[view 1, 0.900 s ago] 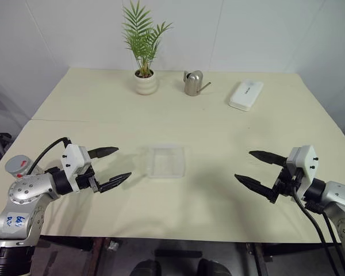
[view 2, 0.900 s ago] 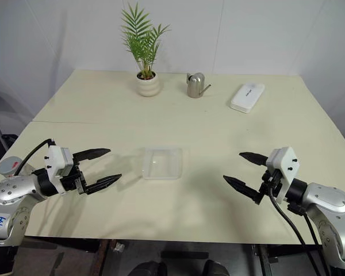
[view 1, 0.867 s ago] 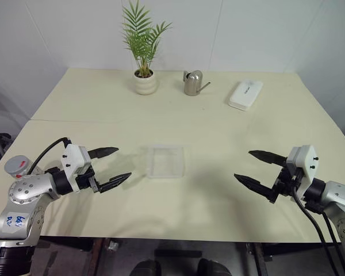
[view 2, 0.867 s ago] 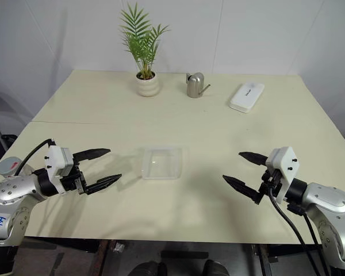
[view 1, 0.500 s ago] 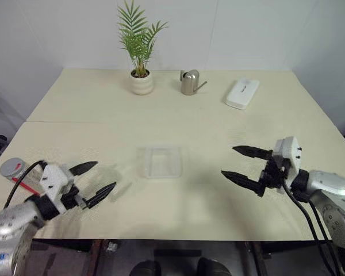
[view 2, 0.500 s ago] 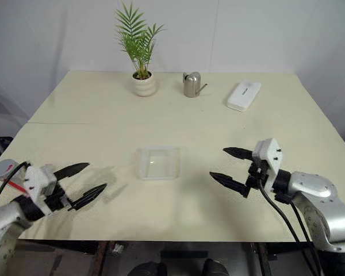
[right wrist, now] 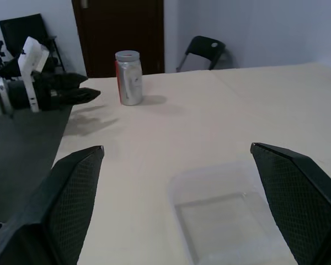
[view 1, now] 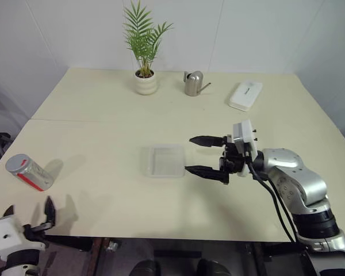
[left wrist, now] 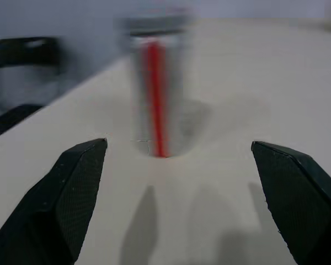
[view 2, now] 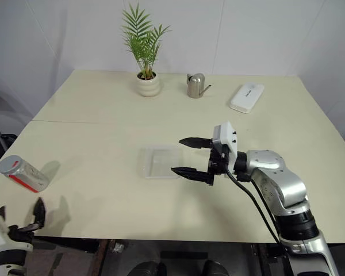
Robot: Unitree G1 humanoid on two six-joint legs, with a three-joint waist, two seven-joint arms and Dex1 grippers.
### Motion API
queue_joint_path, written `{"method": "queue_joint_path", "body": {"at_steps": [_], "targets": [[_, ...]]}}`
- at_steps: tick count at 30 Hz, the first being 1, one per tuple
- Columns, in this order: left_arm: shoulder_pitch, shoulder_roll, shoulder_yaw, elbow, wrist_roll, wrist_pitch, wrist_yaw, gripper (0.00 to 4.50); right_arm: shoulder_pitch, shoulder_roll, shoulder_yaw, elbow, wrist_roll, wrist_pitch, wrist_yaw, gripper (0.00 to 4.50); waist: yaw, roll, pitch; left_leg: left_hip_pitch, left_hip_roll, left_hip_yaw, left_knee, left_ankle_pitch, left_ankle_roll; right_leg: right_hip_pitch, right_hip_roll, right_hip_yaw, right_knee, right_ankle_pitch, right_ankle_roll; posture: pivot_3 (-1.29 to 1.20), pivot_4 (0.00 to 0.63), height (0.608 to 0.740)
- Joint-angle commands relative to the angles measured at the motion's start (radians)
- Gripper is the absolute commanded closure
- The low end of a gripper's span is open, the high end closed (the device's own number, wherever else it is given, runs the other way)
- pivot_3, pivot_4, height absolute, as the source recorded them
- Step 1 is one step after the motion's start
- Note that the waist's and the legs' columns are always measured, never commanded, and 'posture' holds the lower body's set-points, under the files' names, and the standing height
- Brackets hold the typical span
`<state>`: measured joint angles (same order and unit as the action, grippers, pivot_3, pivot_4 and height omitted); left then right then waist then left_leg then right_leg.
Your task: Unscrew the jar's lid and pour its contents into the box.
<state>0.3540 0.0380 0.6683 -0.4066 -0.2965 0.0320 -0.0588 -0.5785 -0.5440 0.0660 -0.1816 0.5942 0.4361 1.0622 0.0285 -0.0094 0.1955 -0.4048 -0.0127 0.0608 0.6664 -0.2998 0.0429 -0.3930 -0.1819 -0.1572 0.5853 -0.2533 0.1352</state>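
Note:
The jar (view 1: 29,171) is a shiny silver cylinder with a red stripe, standing near the table's left edge with the grey lid (view 1: 15,162) on top. My left gripper (view 1: 29,211) hangs open off the table's front-left corner. Its wrist view looks straight at the jar (left wrist: 157,83), which is still some way beyond the fingertips. The clear plastic box (view 1: 164,160) lies mid-table. My right gripper (view 1: 204,155) stands open just right of the box and points left across it, with nothing between its fingers. The contents are hidden inside the jar.
At the back of the table (view 1: 103,115) stand a potted plant (view 1: 145,83), a silver watering can (view 1: 192,83) and a flat white case (view 1: 245,95). The right wrist view shows a dark door (right wrist: 118,33) and chairs (right wrist: 204,47) beyond the table.
My left arm has pulled back toward the front-left corner, uncovering the jar. My right gripper has swung left and now sits next to the box. Both stay open.

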Motion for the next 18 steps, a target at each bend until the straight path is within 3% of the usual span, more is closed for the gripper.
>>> {"method": "queue_joint_path", "body": {"at_steps": [1,18], "targets": [[-0.04,0.023,0.022,0.02,0.04,-0.02,0.08,0.03,-0.025,0.023,0.013,0.015,-0.014,-0.031,0.02,0.0,0.0,-0.001,0.0,0.0,0.001,0.0,0.0,0.002,-0.002,0.0,0.001,0.0,0.001,0.0,0.0,0.0,0.15,0.74],[-0.331,0.268,0.015,0.32,0.038,-0.054,0.098,0.03,-0.012,0.09,0.025,0.021,-0.078,-0.089,-0.02,0.0,-0.006,-0.001,-0.001,0.0,0.003,0.006,0.0,0.002,-0.002,-0.002,0.002,-0.001,0.002,0.0,0.0,0.0,0.15,0.74]]}}
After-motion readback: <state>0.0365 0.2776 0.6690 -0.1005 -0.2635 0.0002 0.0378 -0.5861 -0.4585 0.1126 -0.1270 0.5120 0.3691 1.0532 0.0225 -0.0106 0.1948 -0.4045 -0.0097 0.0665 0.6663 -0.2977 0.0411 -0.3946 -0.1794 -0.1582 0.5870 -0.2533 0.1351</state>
